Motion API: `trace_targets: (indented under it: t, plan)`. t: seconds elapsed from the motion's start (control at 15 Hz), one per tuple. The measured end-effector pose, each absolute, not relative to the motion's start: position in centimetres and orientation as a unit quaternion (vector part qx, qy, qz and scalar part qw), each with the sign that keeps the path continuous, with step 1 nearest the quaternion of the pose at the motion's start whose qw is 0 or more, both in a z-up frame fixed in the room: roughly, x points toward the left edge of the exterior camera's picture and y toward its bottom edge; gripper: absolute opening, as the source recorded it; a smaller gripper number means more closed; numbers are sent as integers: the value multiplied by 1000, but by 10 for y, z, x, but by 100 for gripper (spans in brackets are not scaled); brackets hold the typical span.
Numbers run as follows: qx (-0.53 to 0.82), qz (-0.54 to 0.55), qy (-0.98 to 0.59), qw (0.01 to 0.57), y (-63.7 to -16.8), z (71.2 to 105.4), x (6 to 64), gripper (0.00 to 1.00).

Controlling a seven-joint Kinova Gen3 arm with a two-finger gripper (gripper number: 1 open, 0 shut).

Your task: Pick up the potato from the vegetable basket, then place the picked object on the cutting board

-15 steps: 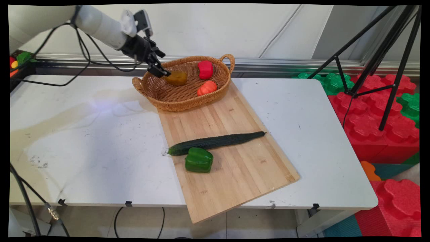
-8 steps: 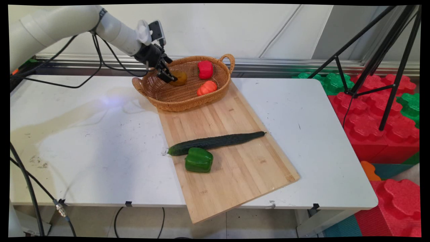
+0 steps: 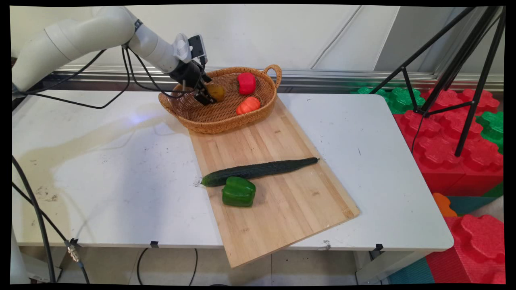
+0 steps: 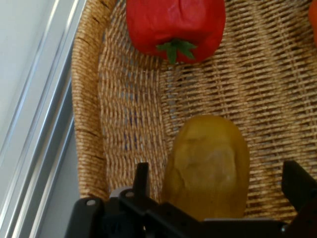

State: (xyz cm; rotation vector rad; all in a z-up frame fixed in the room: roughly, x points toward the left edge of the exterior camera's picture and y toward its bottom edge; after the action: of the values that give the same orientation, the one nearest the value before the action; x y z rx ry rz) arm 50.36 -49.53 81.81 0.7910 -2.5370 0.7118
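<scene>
basket (image 3: 225, 117): woven wicker (rough) | board (image 3: 282, 193): matt wood | potato (image 4: 208, 166): waxy

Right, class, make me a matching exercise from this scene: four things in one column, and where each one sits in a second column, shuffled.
Things:
1. potato
2. red pepper
3. cucumber
4. green pepper

Places:
A. on the board, nearest the camera in the main view
B. between the open fingers of the gripper
C. stretched across the cutting board
D. at the far side of the basket

Pairs: 1-B, 2-D, 3-C, 4-A
</scene>
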Motion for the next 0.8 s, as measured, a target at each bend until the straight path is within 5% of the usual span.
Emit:
trace_targets:
  t: [0.47, 0.53, 0.8]
  plan:
    - [276, 255, -908, 184, -503, 808, 500, 100]
    - [275, 255, -909, 184, -504, 808, 499, 0]
    - [271, 258, -909, 181, -505, 807, 498, 0]
